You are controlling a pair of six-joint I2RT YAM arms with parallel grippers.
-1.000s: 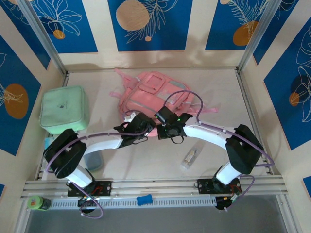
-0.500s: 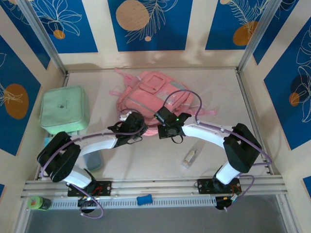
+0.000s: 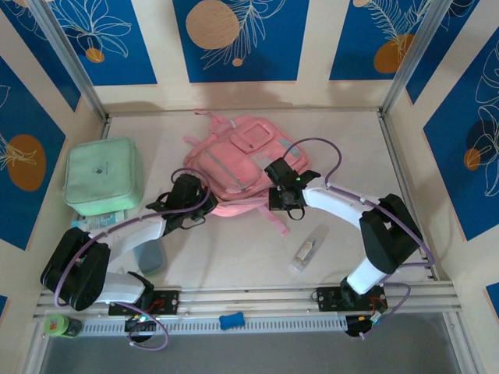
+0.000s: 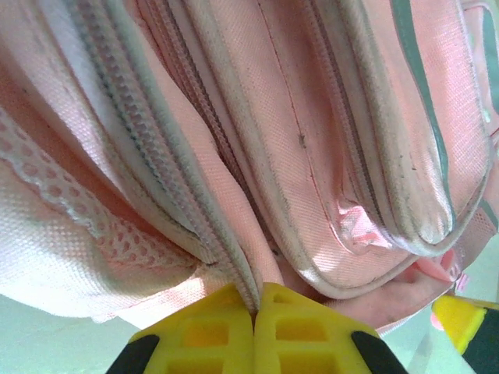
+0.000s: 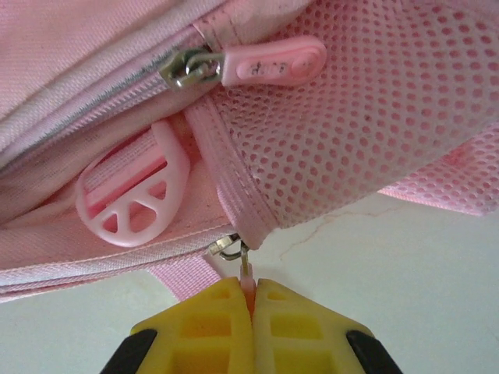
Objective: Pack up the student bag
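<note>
The student bag [image 3: 238, 156], a pink backpack with grey-white panels, lies front up in the middle of the table. My left gripper [image 3: 196, 187] is at its left near corner. In the left wrist view the yellow jaws [image 4: 256, 294] are shut on a zipped seam edge of the bag [image 4: 312, 156]. My right gripper [image 3: 277, 199] is at the bag's right near corner. In the right wrist view it [image 5: 251, 285] is shut on a pink zipper pull [image 5: 247, 274] under the mesh side pocket [image 5: 366, 125]. A second zipper pull [image 5: 265, 64] lies above.
A mint-green soft case [image 3: 103, 175] sits at the left edge. A clear tube-like item [image 3: 307, 251] lies on the table near the right arm. A bluish object [image 3: 148, 257] is under the left arm. Metal frame rails [image 3: 249, 296] run along the near edge.
The left gripper shut on the bag's seam and moved left. The right gripper moved right and away with the pull. The bag turned and spread wider between them.
</note>
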